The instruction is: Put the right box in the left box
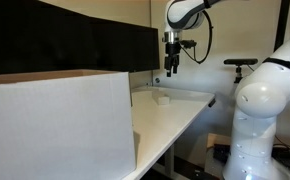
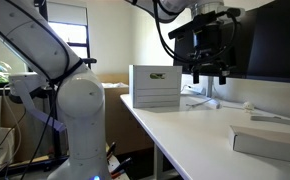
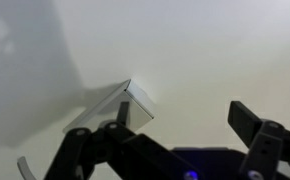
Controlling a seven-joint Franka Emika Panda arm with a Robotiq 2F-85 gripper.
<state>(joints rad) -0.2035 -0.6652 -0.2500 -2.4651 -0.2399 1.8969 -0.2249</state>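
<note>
Small white box (image 1: 162, 99) lies flat on the white tabletop (image 1: 185, 118), just right of centre in an exterior view and apart from everything else. In the wrist view the same box (image 3: 113, 105) sits centre-left, turned at an angle to the frame, w/ its near corner partly behind the left-hand finger (image 3: 85, 150). It's beside that finger, not between the two. Nothing is gripped.

Gripper (image 1: 172, 70) hangs in the air above the box, slightly to its right in frame, pointing down. Fingers are spread wide w/ bare tabletop (image 3: 205, 50) showing between them in the wrist view, gripper (image 3: 180, 112) along the bottom edge.

Big carton (image 1: 55, 125), white sides and brown top edges, fills the lower left of that exterior view and stands on the same tabletop, well apart from the small box. In an exterior view from the opp. end, the carton (image 2: 153, 88) stands mid-frame at the far end of the tabletop (image 2: 185, 130) w/ a green mark on its side. The gripper (image 2: 210, 77) hangs to its right, fingers apart. The small box lies in the lower right foreground there.

Arm's white base (image 1: 264, 164) stands off the tabletop edge at right. Dark screens (image 1: 75, 45) run along the back.
</note>
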